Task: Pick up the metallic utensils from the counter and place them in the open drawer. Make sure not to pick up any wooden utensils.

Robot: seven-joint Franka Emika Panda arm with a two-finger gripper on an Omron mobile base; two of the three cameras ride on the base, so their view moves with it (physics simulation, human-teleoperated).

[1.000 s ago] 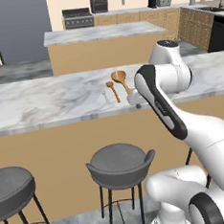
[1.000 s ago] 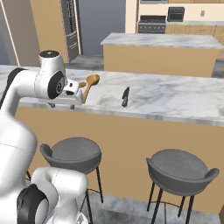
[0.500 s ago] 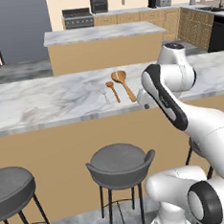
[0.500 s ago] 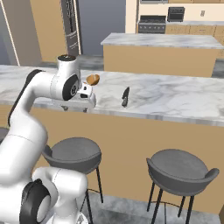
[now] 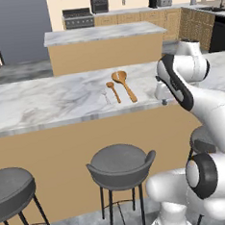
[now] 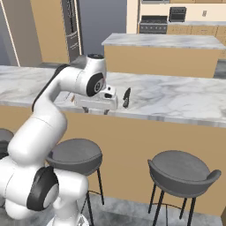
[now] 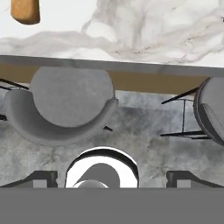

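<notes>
Gripper (image 6: 98,102) hanging wide, empty, at counter (image 5: 45,98) edge; approaching knife (image 6: 126,97) at 3 o'clock; next: reaching over, descending.

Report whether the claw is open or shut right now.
Open. In the hand view the claw has its two dark fingertips standing far apart at the bottom corners, with nothing between them.

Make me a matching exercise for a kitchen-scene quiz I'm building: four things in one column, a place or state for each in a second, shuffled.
Things:
1. knife
2. larger wooden spoon
3. fork
4. claw

Places or states:
A. open, pointing down over the counter's front edge
B. thin and pale, left of the smaller spoon
C. dark, right of the arm
D. orange-brown, round bowl

Pairs: 1-C, 2-D, 3-B, 4-A
</notes>
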